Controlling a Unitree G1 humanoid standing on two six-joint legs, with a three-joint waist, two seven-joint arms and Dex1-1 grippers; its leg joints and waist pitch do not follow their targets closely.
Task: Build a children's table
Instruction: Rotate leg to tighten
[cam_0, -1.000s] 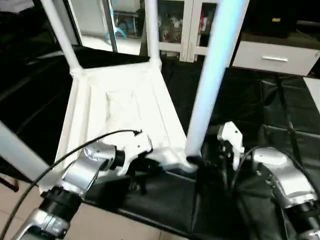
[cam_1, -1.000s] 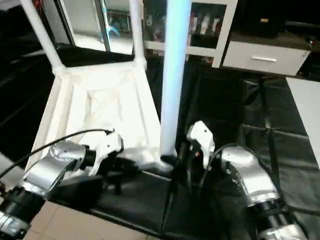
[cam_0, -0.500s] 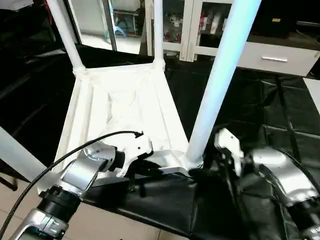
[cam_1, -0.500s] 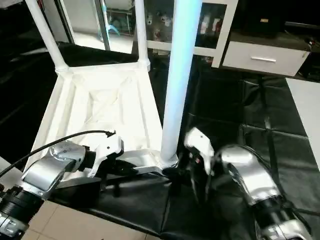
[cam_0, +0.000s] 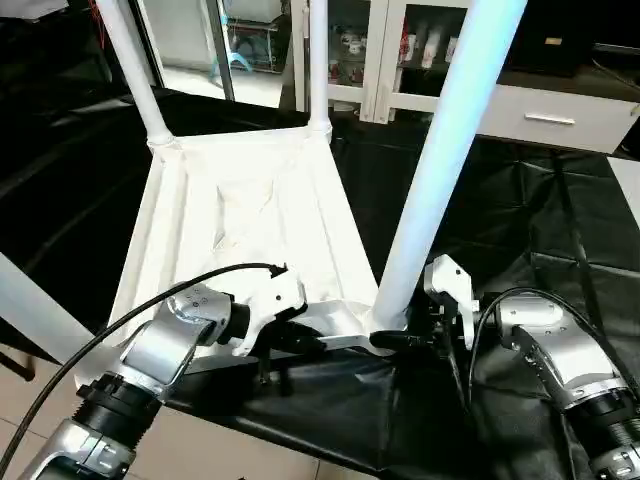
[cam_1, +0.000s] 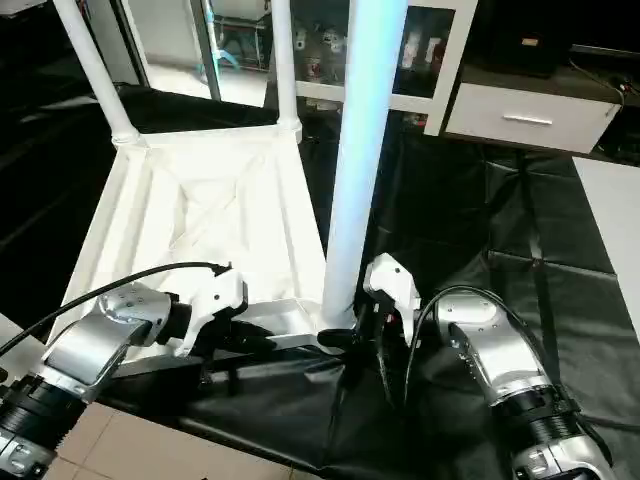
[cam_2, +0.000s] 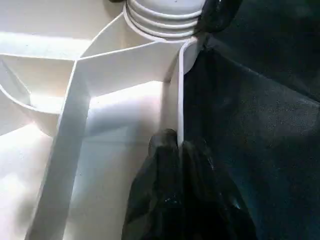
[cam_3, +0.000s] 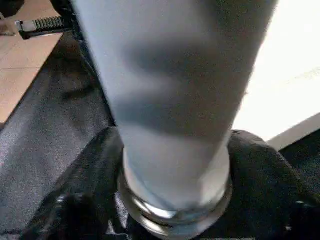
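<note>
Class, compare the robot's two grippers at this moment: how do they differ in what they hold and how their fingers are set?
The left gripper is pinched shut on the thin near rim of the white tabletop; the right gripper sits at the base of the near leg, its fingers spread to either side of the tube. The left comes in from the left, the right from the right. Both work at the same near corner.
</note>
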